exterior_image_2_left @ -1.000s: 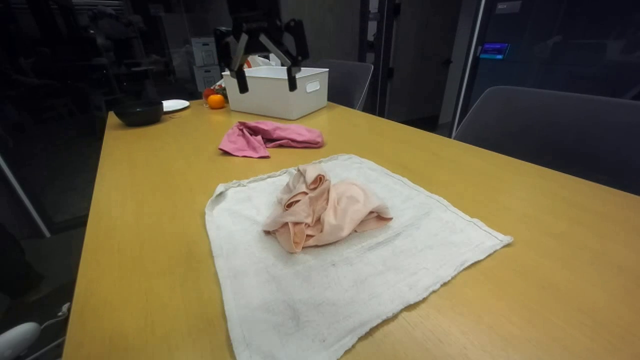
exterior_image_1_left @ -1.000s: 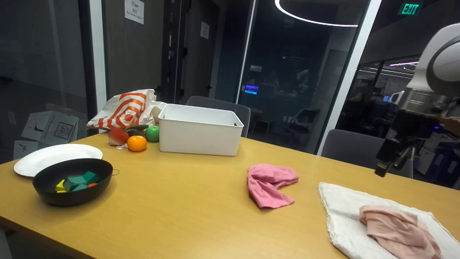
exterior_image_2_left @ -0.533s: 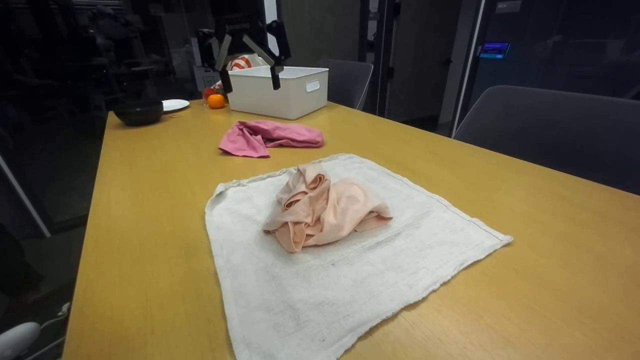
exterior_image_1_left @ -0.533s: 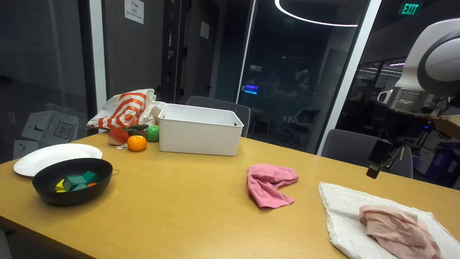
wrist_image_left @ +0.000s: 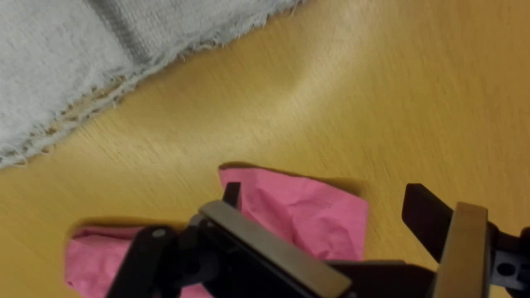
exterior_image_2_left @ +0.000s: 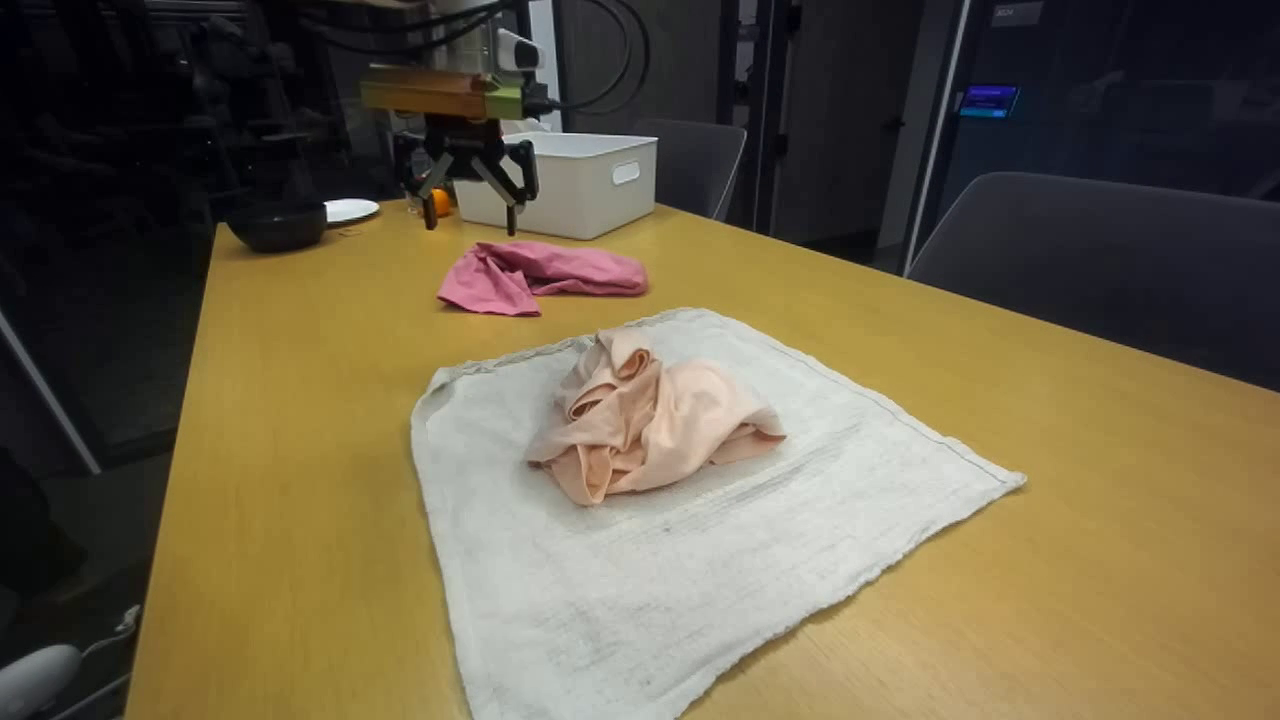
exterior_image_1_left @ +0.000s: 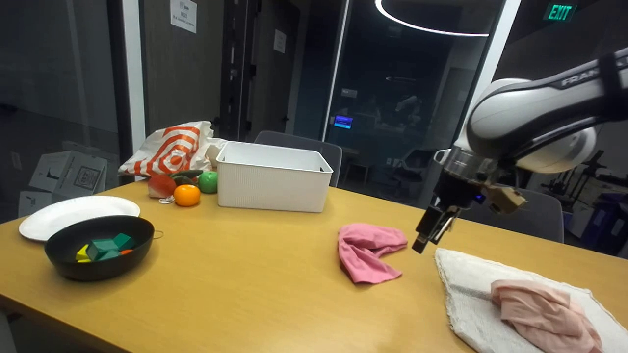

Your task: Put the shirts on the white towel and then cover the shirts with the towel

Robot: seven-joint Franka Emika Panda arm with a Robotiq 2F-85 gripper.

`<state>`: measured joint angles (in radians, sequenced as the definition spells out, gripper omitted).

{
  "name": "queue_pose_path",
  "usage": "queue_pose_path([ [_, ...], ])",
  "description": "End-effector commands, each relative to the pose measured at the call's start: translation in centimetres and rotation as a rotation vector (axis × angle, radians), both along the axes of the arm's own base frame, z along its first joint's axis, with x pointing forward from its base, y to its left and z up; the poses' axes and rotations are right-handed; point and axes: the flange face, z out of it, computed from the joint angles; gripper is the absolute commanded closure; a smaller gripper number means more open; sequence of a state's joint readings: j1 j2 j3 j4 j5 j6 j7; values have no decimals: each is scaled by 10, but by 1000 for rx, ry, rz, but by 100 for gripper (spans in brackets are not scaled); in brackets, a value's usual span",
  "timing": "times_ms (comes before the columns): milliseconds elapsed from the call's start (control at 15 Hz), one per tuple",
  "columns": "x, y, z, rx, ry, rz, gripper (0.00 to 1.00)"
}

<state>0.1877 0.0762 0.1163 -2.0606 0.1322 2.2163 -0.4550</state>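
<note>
Jaws spread wide apart, the pincer point(exterior_image_2_left: 471, 224) hangs at a slant above the table point(exterior_image_2_left: 310, 420), near the pink shirt point(exterior_image_1_left: 365, 240) — a corner of that shirt shows between the jaws in the wrist view. From the pincer, the arm point(exterior_image_1_left: 544, 98) runs back to the side of an exterior view. The pink shirt lies crumpled on the table, near the towel point(exterior_image_2_left: 620, 600) but apart from it. On the towel, spread out with a frayed edge and one curled corner, the peach shirt point(exterior_image_2_left: 665, 420) sits in a heap. Farther along stands a white bin point(exterior_image_1_left: 272, 189), seen in both exterior views; beside it are a green fruit point(exterior_image_1_left: 208, 182) and an orange point(exterior_image_1_left: 187, 195), with a printed bag point(exterior_image_1_left: 171, 149) behind them. Near the table's end, a black bowl point(exterior_image_1_left: 98, 268) holds colored blocks point(exterior_image_1_left: 102, 248) — a white plate point(exterior_image_1_left: 49, 213), partly hidden, is just behind. Gray chairs point(exterior_image_2_left: 1100, 260) stand along one side, before dark glass point(exterior_image_1_left: 382, 83).
</note>
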Motion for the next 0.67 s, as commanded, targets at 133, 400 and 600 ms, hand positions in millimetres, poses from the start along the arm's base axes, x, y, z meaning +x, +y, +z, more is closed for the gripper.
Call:
queue_pose_path([
  [133, 96, 42, -36, 27, -133, 40, 0],
  [400, 135, 61, -57, 44, -199, 33, 0],
  [600, 150, 74, -71, 83, -198, 39, 0],
])
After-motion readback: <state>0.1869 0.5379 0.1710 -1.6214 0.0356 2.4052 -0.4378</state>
